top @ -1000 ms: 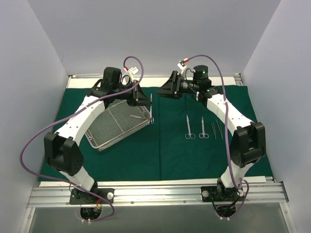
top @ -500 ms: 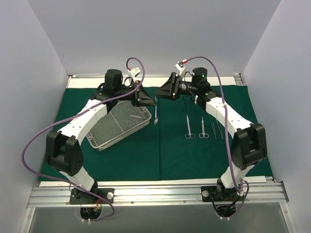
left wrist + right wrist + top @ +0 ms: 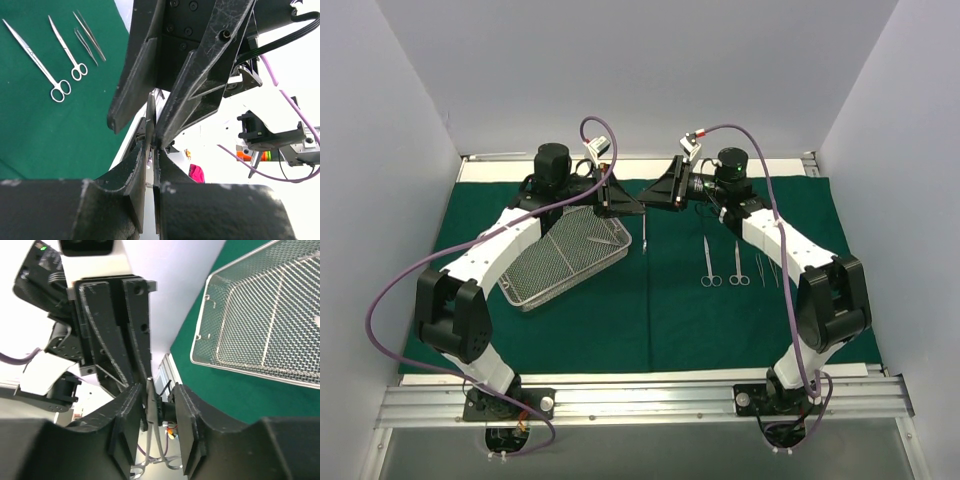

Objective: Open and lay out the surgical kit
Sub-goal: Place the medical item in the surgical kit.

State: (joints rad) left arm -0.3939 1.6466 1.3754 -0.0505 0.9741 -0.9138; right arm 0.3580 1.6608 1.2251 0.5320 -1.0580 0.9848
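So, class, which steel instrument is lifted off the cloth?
The slender instrument hanging from the left hand beside the tray; the ring-handled pair and tweezers lie flat.

No text, brand or number could be read in any view. A small white tag (image 3: 599, 147) hung on the purple cable (image 3: 588, 125) of the left arm (image 3: 490, 250), and a white-and-red tag (image 3: 695, 131) sat on the cable of the right arm (image 3: 775, 235). Whatever was printed on either tag was too small to make out. A green light (image 3: 724, 155) glowed on top of the left arm's wrist.
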